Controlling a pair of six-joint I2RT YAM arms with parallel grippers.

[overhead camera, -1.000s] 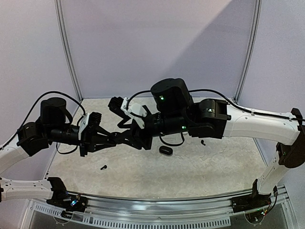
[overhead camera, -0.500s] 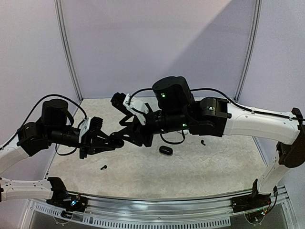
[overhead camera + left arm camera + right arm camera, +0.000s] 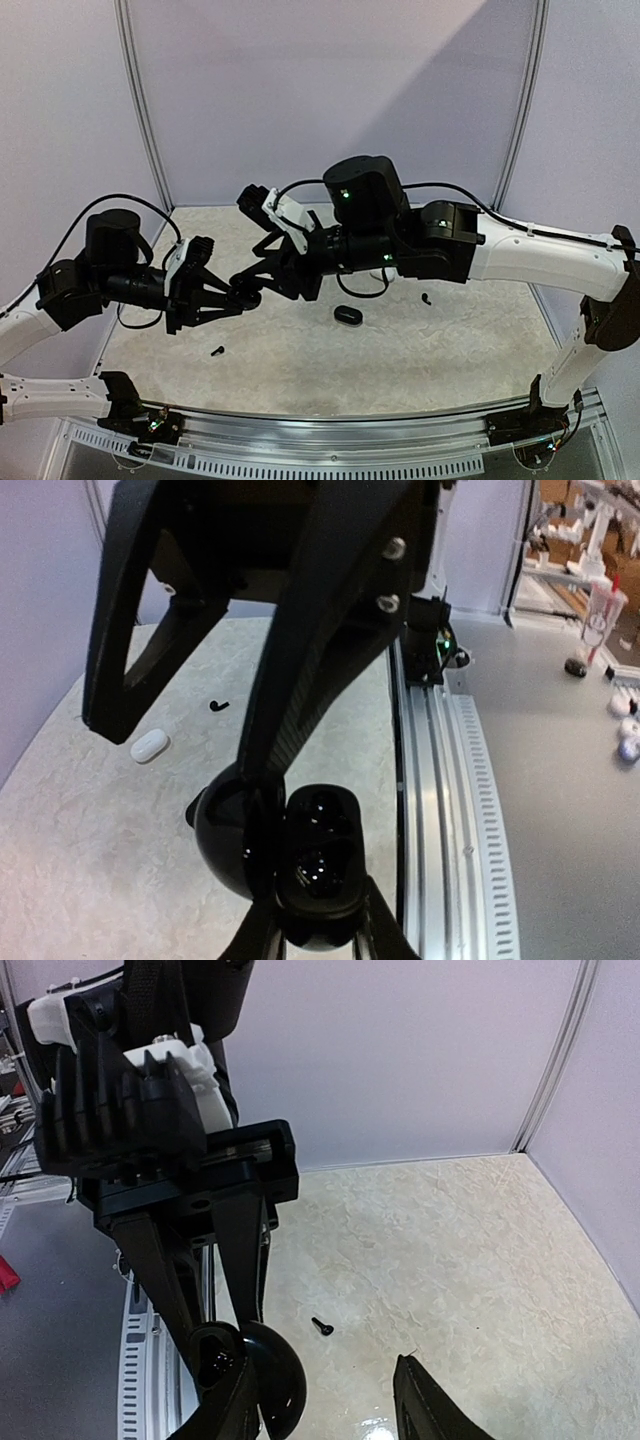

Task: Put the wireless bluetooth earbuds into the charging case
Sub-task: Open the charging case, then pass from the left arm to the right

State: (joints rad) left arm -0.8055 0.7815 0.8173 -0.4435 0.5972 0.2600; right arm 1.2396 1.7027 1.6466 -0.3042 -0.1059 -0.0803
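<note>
Between the jaws of the left gripper (image 3: 228,300): black charging case (image 3: 318,865), lid open, held off the table (image 3: 420,355).
Left jaws clamp the case. The right gripper (image 3: 330,1405) stands half open and empty, one finger just beside the lid. A black earbud (image 3: 321,1326) lies on the table ahead of the right jaws. Loading step, I judge: next I fetch that earbud and seat it stem-down in a well.
</note>
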